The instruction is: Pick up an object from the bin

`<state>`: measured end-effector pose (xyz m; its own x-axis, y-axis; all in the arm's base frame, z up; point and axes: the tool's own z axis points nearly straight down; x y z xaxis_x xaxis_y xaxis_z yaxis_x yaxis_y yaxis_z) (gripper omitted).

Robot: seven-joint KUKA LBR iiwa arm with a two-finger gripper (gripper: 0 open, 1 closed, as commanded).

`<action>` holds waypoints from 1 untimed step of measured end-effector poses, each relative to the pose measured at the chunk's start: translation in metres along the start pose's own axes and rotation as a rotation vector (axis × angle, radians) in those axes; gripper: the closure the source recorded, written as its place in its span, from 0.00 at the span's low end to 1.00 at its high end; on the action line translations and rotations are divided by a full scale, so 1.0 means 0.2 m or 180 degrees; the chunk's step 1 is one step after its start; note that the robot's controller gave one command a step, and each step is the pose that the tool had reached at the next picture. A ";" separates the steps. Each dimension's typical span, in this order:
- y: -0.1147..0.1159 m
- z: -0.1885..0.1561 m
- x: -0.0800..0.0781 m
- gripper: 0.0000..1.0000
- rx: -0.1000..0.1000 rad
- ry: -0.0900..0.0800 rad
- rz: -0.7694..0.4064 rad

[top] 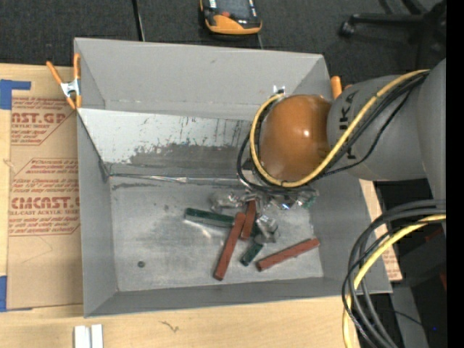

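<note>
From the camera view, the arm (pixel 395 125) reaches in from the right over the grey bin (pixel 181 78). Its rounded orange wrist cover (pixel 293 138), looped with yellow and black cables, points down at the floor's right half. The gripper (pixel 267 214) sits low under the cover, among the far ends of a small heap. Whether it is open or closed cannot be told.

Nearest to it is a long red-brown stick (pixel 230 249), whose far end lies at the gripper while the rest slants toward the near left. A dark green stick (pixel 206 215) lies just left. A short dark green piece (pixel 251 252) and a second red-brown stick (pixel 287 254) lie on the near side.
</note>
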<state>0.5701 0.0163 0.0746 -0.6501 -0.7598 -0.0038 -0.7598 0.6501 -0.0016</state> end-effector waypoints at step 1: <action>-0.06 0.01 0.04 1.00 -0.0006 -0.0007 -0.0637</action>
<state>0.5741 0.0021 0.0716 -0.4861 -0.8739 -0.0058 -0.8739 0.4861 -0.0006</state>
